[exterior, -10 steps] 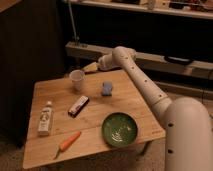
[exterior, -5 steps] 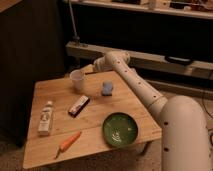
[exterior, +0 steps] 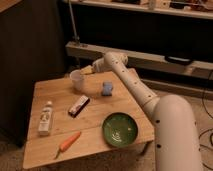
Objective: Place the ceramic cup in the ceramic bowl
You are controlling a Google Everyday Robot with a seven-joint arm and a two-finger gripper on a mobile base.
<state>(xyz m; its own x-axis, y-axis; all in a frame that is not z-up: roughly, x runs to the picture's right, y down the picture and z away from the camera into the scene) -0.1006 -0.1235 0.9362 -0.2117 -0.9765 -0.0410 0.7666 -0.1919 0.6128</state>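
1. The small plain white ceramic cup (exterior: 77, 80) is standing upright near the far edge of the pale wooden bench (exterior: 55, 95), left of the middle.
2. The gripper (exterior: 88, 70) is hovering at the cup's upper right side, right by the rim, with its jaws spread wide; whether they are touching the cup cannot be told.
3. A blue rectangular sponge (exterior: 107, 89) is lying just right of the cup, under the arm.
4. A dark flat snack packet (exterior: 78, 106) is lying nearer the front, between the cup and the shallow dark green ceramic bowl (exterior: 120, 131).
5. The bowl is sitting empty near the front right corner, well apart from the cup.
6. A white bottle with a green label (exterior: 45, 118) is lying on the left side, and an orange carrot (exterior: 69, 142) is lying near the front edge.
7. The white jointed arm (exterior: 135, 85) is reaching from the lower right up over the bench's right side, bending at an elbow, then pointing left towards the cup.
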